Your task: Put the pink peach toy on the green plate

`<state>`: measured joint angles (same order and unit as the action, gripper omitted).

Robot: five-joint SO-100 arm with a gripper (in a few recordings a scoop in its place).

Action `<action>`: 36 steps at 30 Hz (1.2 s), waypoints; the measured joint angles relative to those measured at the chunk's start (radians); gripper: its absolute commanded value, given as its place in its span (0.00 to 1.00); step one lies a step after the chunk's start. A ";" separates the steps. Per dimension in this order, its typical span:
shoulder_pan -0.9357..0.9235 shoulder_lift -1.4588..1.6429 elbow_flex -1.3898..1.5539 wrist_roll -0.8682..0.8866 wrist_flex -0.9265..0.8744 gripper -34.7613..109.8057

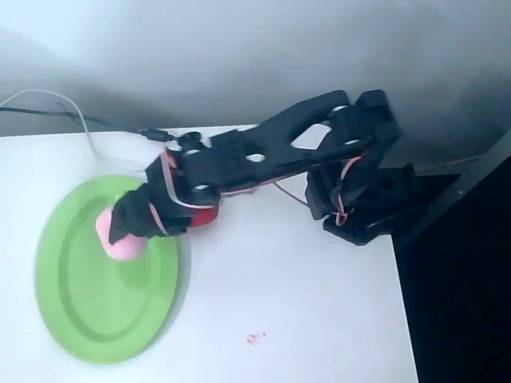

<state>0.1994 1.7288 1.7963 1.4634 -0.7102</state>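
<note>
The green plate [88, 311] lies at the left of the white table in the overhead view. Over its upper right part is the pink peach toy [120, 243], half covered by my black gripper [124, 223], whose fingers are closed around its top. Whether the toy rests on the plate or hangs just above it I cannot tell. A red toy [206, 217] peeks out from under the arm, just right of the plate's rim.
The arm's black base [359, 199] stands at the table's right edge. White and black cables [88, 132] run along the back left. A small red mark [255, 338] is on the table near the front. The table ends at the right, by a dark floor.
</note>
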 measured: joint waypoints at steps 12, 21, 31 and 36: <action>0.055 -0.282 -0.163 -0.026 0.000 0.24; 0.106 -0.339 -0.215 -0.011 0.000 0.38; 0.100 -0.359 -0.255 0.061 0.005 0.50; 0.101 -0.359 -0.270 0.067 0.005 0.52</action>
<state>0.3007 1.3698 1.5263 1.5309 -0.7056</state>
